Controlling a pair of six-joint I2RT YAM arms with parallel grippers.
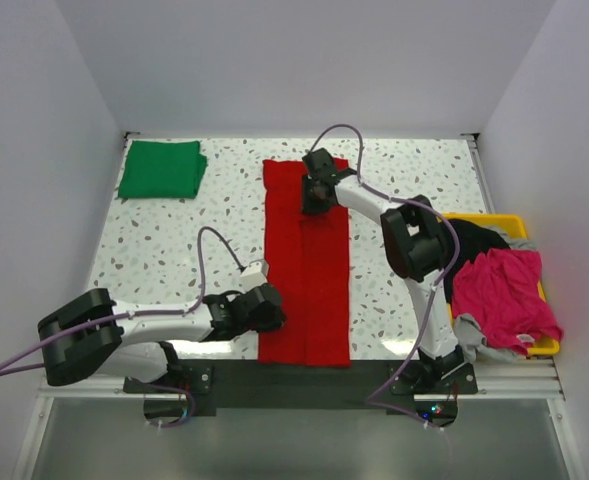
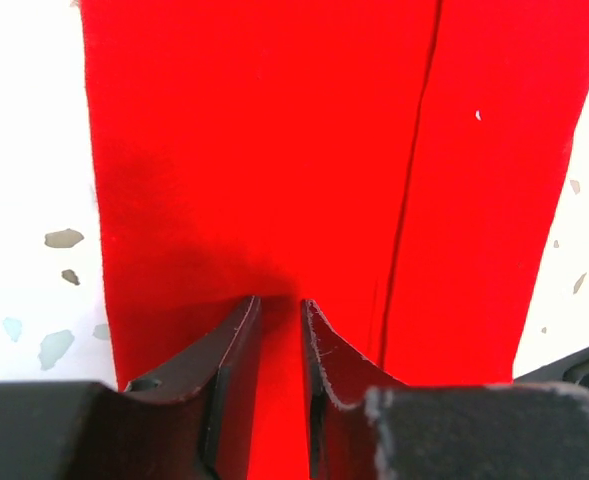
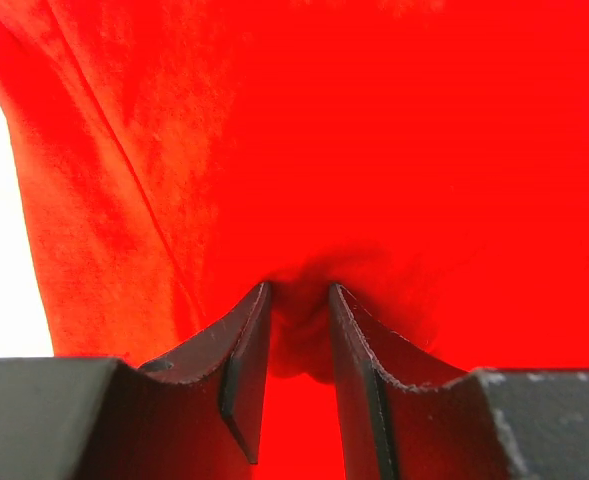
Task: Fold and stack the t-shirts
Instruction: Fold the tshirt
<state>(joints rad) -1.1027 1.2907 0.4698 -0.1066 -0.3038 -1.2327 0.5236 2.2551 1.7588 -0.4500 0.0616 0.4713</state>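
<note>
The red t-shirt [image 1: 309, 280] lies folded into a long narrow strip down the middle of the table. It fills the left wrist view [image 2: 224, 150] and the right wrist view [image 3: 374, 150]. My left gripper [image 1: 274, 308] sits at the strip's near left edge, its jaws nearly closed on the red cloth [image 2: 281, 302]. My right gripper [image 1: 314, 195] is at the strip's far end, part open at the red cloth [image 3: 299, 288], holding nothing. The green t-shirt [image 1: 161, 169] lies folded at the far left corner.
A yellow tray [image 1: 509, 220] at the right edge holds a magenta garment [image 1: 504, 295], a black one [image 1: 479, 240] and a grey one [image 1: 474, 335]. Speckled tabletop [image 1: 174, 250] shows left of the red strip.
</note>
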